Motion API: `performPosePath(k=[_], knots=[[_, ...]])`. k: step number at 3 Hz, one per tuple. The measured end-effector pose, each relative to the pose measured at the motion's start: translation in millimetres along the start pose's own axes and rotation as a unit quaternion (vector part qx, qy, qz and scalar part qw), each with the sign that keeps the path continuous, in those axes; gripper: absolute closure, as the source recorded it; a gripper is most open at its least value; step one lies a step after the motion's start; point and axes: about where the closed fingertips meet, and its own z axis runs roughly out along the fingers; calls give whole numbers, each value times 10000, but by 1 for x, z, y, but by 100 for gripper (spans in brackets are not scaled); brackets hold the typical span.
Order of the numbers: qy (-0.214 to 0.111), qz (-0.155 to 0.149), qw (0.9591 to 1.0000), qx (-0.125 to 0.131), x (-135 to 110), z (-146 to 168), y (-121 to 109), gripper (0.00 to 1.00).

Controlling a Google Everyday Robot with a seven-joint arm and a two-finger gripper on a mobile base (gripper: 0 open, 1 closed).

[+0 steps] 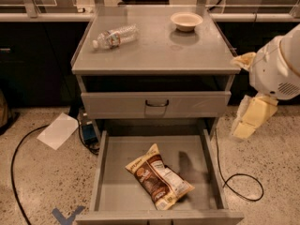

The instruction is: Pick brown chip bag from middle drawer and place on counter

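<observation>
The brown chip bag (158, 176) lies flat and slanted on the floor of the open middle drawer (117, 165), a little right of its centre. The drawer is pulled out at the bottom of the grey cabinet. The counter (154, 48) is the cabinet's grey top. My gripper (251, 118), pale yellow at the end of the white arm (279, 67), hangs to the right of the cabinet. It is level with the closed drawer front, above and right of the open drawer, and apart from the bag. It holds nothing that I can see.
A clear water bottle (115, 36) lies on the counter's left and a cream bowl (186, 20) stands at its back right. A closed drawer front with a dark handle (156, 103) sits above the open drawer. A white paper (58, 130) and black cables (236, 182) lie on the floor.
</observation>
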Motion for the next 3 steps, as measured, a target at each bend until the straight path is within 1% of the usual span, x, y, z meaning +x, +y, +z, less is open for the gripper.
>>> performPosePath(k=[1, 2, 3], knots=[[-439, -36, 9990, -53, -3, 47, -7, 0], [-439, -37, 9990, -53, -3, 47, -6, 0], [-542, -119, 9983, -169, -6, 68, -1, 0]])
